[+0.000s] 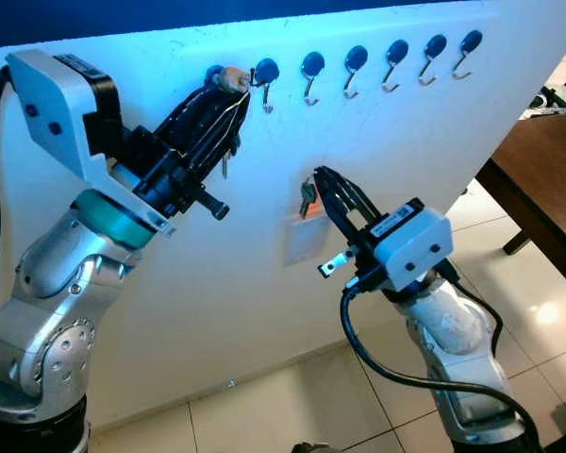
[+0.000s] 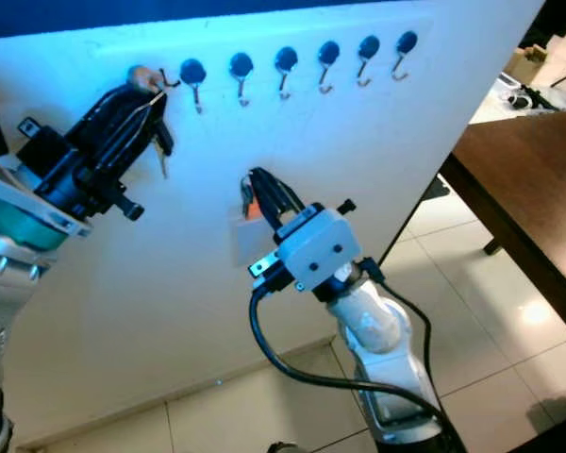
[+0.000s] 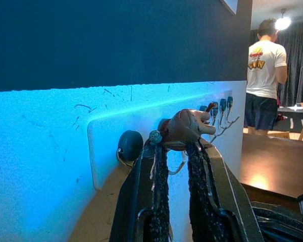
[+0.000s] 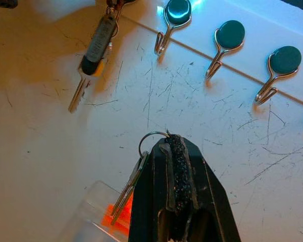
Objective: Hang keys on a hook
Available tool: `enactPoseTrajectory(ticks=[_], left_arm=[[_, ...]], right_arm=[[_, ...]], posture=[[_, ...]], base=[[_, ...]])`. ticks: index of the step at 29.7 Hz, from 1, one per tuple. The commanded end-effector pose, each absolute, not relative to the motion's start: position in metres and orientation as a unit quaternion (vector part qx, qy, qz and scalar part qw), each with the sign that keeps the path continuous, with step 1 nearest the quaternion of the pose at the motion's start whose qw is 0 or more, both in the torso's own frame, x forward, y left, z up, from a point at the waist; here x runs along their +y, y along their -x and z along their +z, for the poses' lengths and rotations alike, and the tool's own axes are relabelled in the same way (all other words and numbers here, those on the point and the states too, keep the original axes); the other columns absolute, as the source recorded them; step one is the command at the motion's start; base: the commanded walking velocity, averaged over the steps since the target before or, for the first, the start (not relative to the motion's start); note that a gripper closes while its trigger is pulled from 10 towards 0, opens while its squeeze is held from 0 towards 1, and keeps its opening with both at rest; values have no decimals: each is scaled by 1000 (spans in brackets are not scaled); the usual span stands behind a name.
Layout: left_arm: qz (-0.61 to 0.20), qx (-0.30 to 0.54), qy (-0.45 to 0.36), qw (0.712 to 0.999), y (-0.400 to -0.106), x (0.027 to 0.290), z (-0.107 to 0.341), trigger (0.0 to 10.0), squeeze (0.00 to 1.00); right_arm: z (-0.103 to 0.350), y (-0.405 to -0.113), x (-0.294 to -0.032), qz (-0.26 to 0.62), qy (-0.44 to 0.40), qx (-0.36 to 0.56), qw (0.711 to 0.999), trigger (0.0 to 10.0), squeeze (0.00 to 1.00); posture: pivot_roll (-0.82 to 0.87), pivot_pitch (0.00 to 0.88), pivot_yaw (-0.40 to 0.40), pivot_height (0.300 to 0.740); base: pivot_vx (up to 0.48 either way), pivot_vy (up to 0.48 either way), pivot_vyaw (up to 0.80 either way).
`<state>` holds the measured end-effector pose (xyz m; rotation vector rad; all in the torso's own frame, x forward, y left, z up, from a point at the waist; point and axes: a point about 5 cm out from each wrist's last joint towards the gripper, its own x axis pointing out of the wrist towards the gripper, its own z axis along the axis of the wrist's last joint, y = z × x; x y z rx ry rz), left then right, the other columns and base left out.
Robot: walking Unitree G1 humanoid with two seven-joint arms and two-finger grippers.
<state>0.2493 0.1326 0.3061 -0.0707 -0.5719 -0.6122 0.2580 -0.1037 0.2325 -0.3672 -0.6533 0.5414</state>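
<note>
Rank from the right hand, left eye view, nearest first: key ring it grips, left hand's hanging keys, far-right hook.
1. Key ring: gripped in the right hand, at the wall.
2. Hanging keys: up left, below the left hand.
3. Far-right hook: end of the row, upper right.

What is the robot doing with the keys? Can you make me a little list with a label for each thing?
Place: white wall board with a row of blue-capped hooks
Left gripper: raised at the leftmost hook, shut on a brown key charm
First keys: dangling below that charm, against the board
Right gripper: lower on the board, shut on a second key set
Second key set: not on a hook yet
Person: standing far off, back turned
Table: dark wood, on the robot's right
</note>
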Motion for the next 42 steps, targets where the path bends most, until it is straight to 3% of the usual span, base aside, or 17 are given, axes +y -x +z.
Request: enactPoseTrajectory(ticks=[1, 20, 42], left_arm=[[-310, -278, 32, 909, -244, 132, 307, 10000, 0], [-292, -268, 33, 917, -249, 136, 302, 10000, 0], [-220, -237, -1, 946, -262, 150, 287, 10000, 0]], right_arm=[[228, -258, -104, 265, 179, -305, 897, 10000, 0], [227, -259, -104, 265, 178, -304, 897, 10000, 0], [226, -257, -104, 264, 177, -303, 898, 10000, 0]], posture=[[26, 42, 50, 740], [26, 45, 49, 740], [26, 51, 52, 740]], base=[[0, 0, 0], [0, 0, 0], [0, 0, 0]])
